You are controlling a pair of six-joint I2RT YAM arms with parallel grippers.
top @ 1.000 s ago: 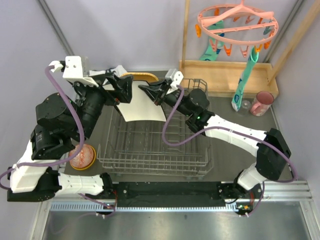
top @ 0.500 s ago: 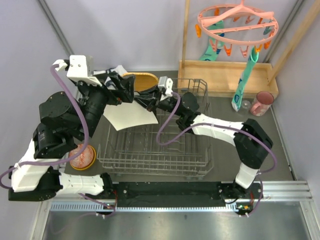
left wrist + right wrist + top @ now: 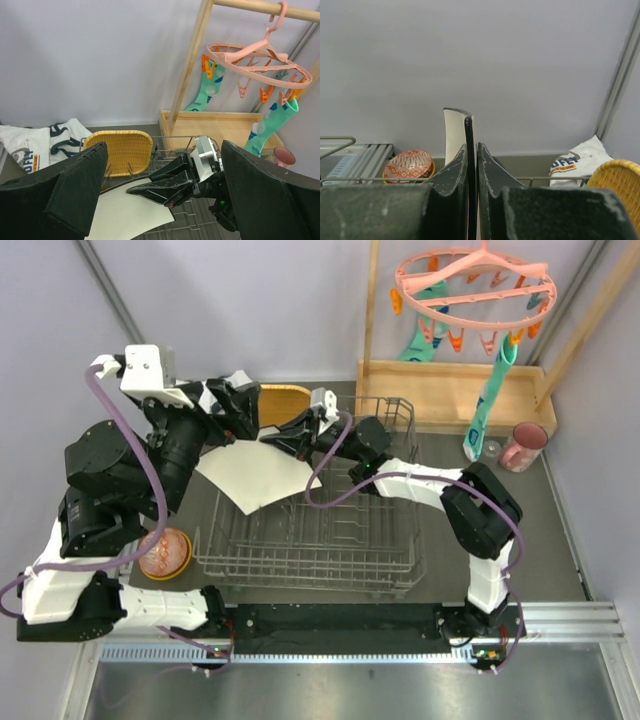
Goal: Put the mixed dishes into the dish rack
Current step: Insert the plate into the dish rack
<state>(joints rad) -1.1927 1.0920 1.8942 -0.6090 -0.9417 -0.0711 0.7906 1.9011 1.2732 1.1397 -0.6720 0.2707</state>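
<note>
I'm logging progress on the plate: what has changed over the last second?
The right gripper, shut on the square plate, carried it left and toward the near side, over the far left part of the dish rack, with its arm folding in. The left gripper shifted only slightly and stayed open well above the plate, not holding it. The rack, the stacked bowls and the pink cup did not move.

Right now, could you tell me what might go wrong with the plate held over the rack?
1. The right gripper pinches the pale plate only by its edge, so it could pivot or slip onto the dish rack.
2. The open left gripper sits well above that plate and gripper, so the arms might collide if it comes down.
</note>
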